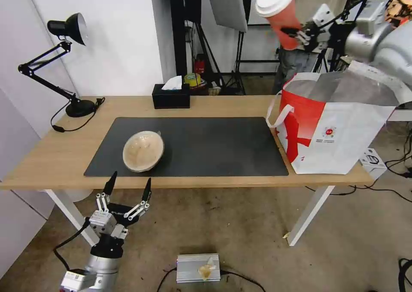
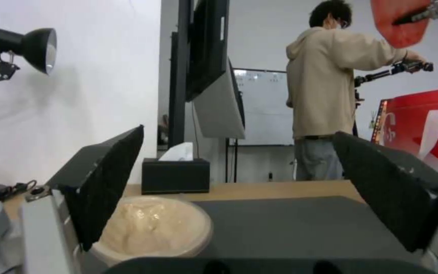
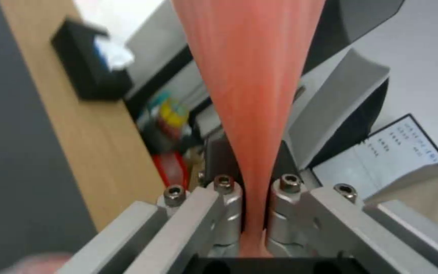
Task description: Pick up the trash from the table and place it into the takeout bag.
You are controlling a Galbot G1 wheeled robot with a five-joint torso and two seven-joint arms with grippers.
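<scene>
Head view: right end effector (image 1: 296,32) clamping red drink cup (image 1: 279,13) above takeout bag (image 1: 334,129); left end effector (image 1: 128,188) spread.

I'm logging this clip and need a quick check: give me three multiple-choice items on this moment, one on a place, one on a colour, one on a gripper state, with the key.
1. Where is the tan bowl?
A. On the dark mat, near its left end
B. Inside the takeout bag
C. On the floor under the table

2. What colour is the lid of the drink cup?
A. Black
B. White
C. Green

3. How is the right gripper?
A. Open, resting on the table
B. Shut on the tissue box
C. Shut on the drink cup, raised above the bag

Key: 1 A, the head view shows the bowl lying on the mat, just beyond the open left gripper, which hangs below the table's near edge. 2 B, a white lid tops the red cup. 3 C, the right wrist view shows the cup's wall squeezed between the closed fingers.
</scene>
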